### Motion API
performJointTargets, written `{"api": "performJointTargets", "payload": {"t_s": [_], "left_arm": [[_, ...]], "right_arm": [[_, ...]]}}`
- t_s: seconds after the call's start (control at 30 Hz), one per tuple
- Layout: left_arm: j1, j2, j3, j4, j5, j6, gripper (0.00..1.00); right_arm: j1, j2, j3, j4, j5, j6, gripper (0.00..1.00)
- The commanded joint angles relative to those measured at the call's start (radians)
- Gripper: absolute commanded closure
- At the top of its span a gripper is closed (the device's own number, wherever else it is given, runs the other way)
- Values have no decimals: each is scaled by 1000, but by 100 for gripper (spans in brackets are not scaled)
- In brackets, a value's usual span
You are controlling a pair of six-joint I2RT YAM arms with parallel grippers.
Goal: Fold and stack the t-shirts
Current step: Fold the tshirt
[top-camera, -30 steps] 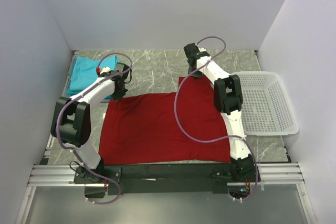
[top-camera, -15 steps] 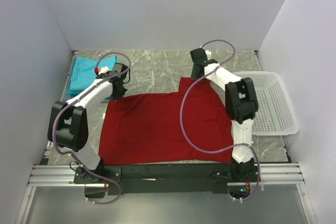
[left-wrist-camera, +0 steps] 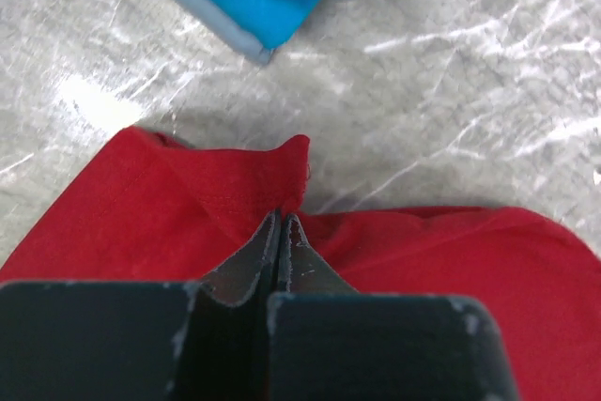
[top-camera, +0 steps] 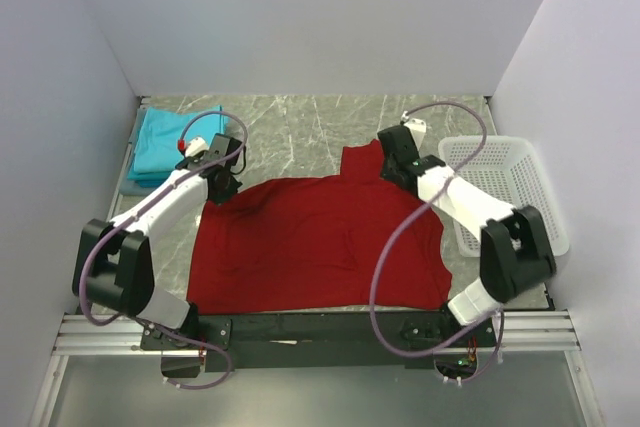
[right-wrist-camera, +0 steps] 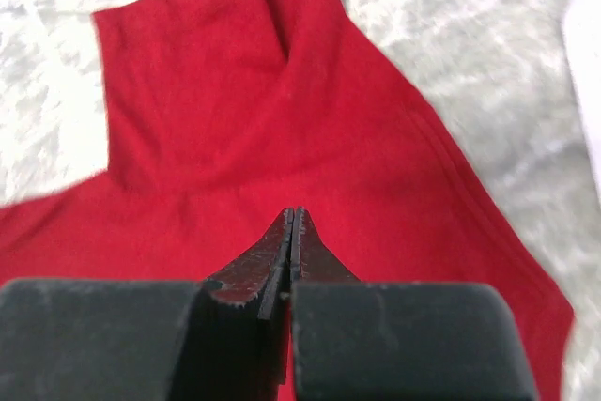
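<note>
Top external view: dark red t-shirt (top-camera: 315, 242) spread on the tabletop (top-camera: 300, 132), teal t-shirts (top-camera: 160, 142) folded far left. Left jaws pinch a raised red edge; right jaws pressed together over the red sleeve, grip uncertain. Spreading seemingly under way; next, a fold across.

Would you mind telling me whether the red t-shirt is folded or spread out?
Spread out: the red t-shirt lies flat over the near half of the table.
</note>
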Motion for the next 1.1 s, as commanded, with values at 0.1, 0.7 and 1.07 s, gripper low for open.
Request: {"api": "performJointTargets", "payload": {"t_s": [0.1,0.7,1.07], "left_arm": [[-39,-139,-122,-7,-14,-46,99],[-39,-80,-72,61,0,12,99],[-39,-40,-41,44,-12,27,99]], "right_arm": [[48,-238,-143,-10,115,50,100],[-92,594,800,-293,-38,9,43],[-101,739,899,-383,-52,29,46]]}}
